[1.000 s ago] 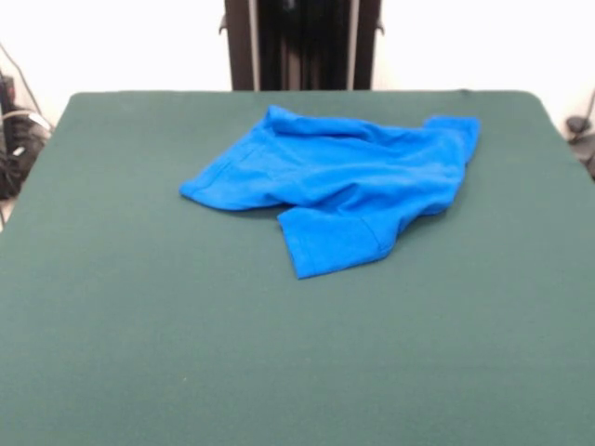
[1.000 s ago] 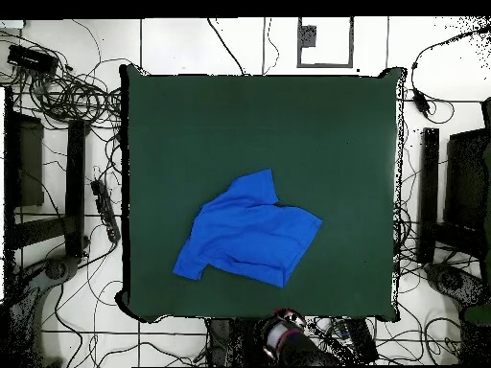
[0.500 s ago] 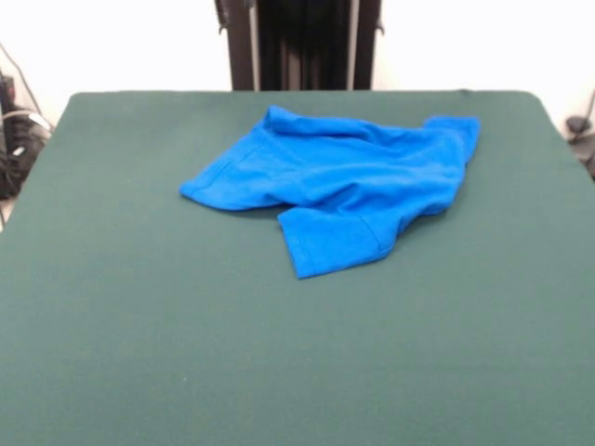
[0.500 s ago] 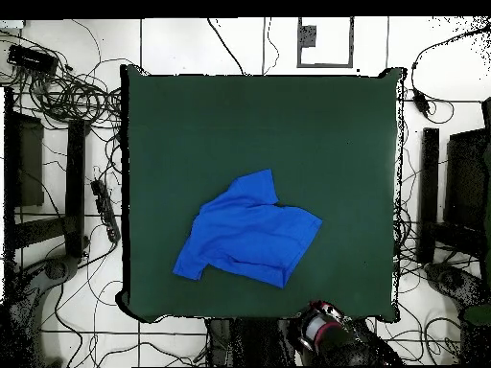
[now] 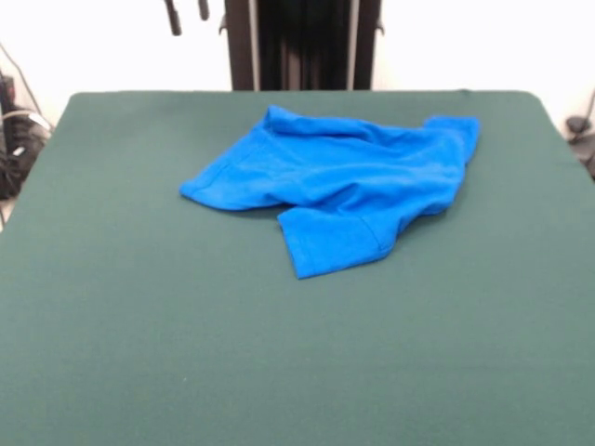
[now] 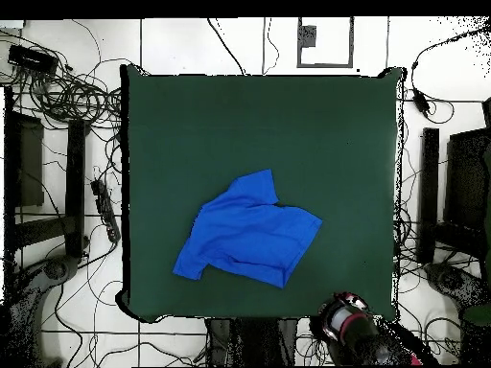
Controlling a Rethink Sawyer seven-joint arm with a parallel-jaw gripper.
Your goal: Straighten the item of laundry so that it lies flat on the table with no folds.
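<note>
Shirt (image 5: 339, 186) lies bunched on table (image 5: 139, 353), toward robot's side, one sleeve folded over. Your hand (image 5: 187, 13) sits high at edge, tips apart, probably empty. Grip outer hem corner, drag outward low, slowly.

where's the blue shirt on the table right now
In the front view, the crumpled royal-blue cotton T-shirt lies on the dark green felt table, slightly right of centre, toward the far edge.
</note>
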